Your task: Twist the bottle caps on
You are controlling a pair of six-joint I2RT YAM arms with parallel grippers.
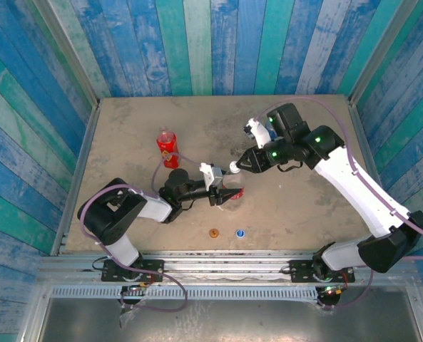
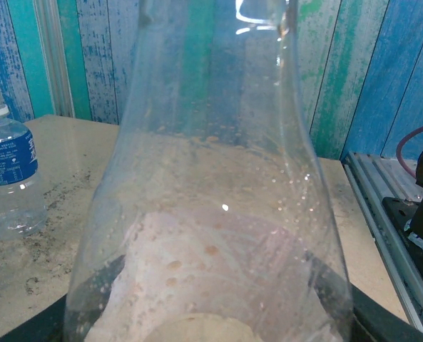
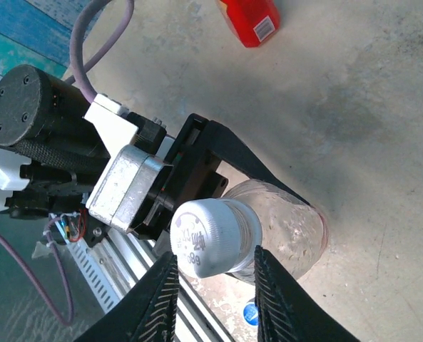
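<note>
My left gripper [image 1: 222,191] is shut on the clear bottle with a red label [image 1: 230,197], near the middle of the table. In the left wrist view this bottle's body [image 2: 211,178] stands between dark fingers [image 2: 389,324]. A white cap [image 3: 215,235] sits on its neck. My right gripper [image 3: 215,260] straddles the cap, jaws closed against it on each side. It reaches in from the right [image 1: 238,167]. The all-red bottle [image 1: 167,148] stands at the back left. The shorter bottle with a blue label [image 2: 4,178] stands further back. An orange cap [image 1: 213,233] and a blue cap [image 1: 240,232] lie near the front edge.
Blue and green plank walls [image 1: 211,43] close the table on three sides. A metal rail [image 1: 218,260] runs along the near edge, just in front of the two loose caps. The red bottle [image 3: 250,18] and blue cap [image 3: 250,313] also appear in the right wrist view.
</note>
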